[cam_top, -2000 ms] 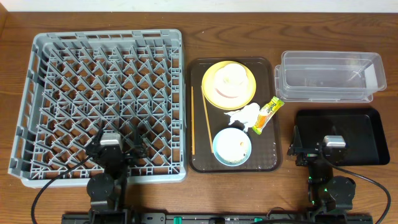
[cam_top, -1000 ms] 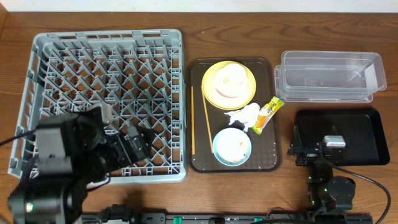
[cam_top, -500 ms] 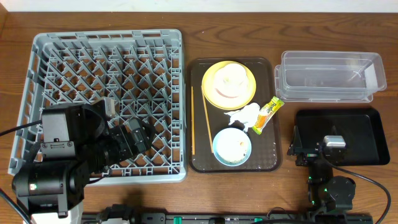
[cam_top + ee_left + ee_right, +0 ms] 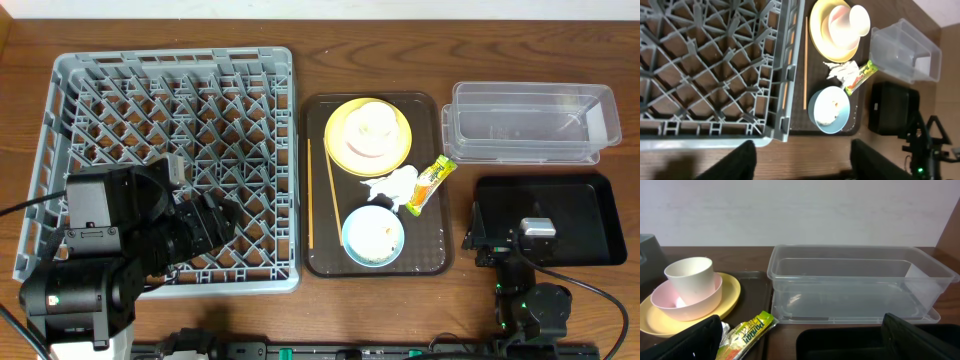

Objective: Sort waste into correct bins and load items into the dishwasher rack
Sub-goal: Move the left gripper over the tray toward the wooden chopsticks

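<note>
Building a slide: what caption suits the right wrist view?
Clear rectangular plastic container beside white cup in pink bowl on round yellow plate.

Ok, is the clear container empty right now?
Empty. The clear container shows only bare see-through plastic inside, from overhead and the right wrist.

Rack [image 4: 170,160] takes up the left side of the bench [image 4: 400,40], and the serving tray [image 4: 435,255] sits just to its right. On that tray the plate [image 4: 342,152] is at the back, with a bowl [image 4: 670,302] on it and a cup [image 4: 690,274] in the bowl. The second bowl [image 4: 358,240] is at the front with scraps [image 4: 385,232] in it. Napkin [image 4: 392,186] lies between the two, wrapper [image 4: 430,183] just right of it, chopsticks [image 4: 331,200] along the left side. Far right, the tub [image 4: 530,122] is at the back and the small tray [image 4: 575,215] in front of it.
</note>
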